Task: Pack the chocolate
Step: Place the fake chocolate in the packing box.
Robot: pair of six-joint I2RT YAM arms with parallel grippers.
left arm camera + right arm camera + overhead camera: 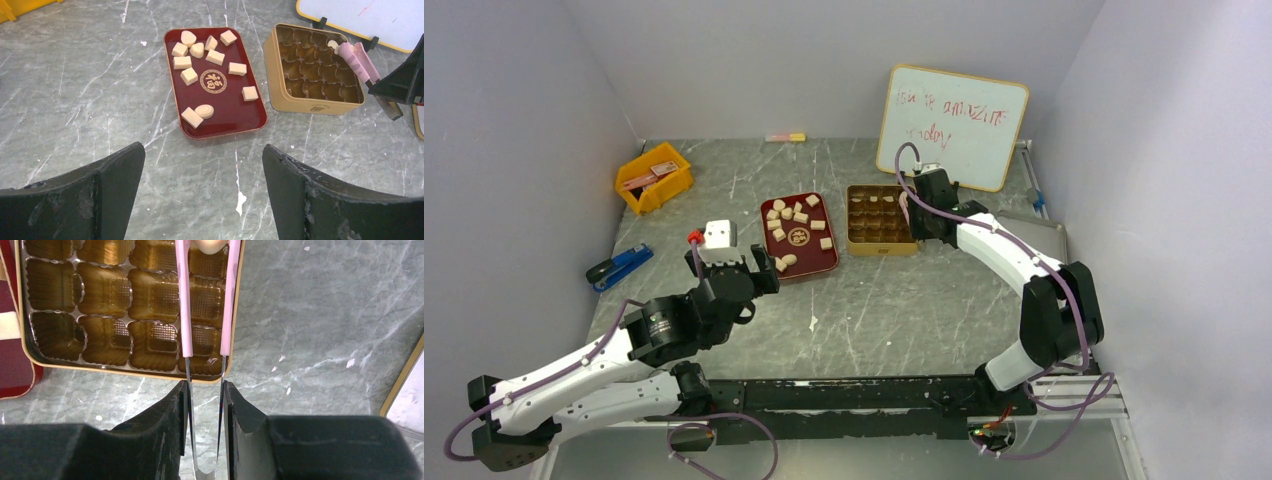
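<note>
Several pale tan chocolate pieces (799,215) lie on the dark red tray (810,256); they also show in the left wrist view (215,57). The gold tin (881,220) with moulded cells stands to the tray's right, its visible cells bare (125,300). My right gripper (205,390) is shut on pink tongs (182,315). The tongs pinch one chocolate piece (209,245) over a cell at the tin's far right side. My left gripper (204,165) is open and empty, well above the table just in front of the tray (230,115).
A yellow bin (654,178) stands at the back left and a whiteboard (952,125) leans at the back right. A blue tool (619,266) lies at the left. A metal tray (1039,235) lies at the right.
</note>
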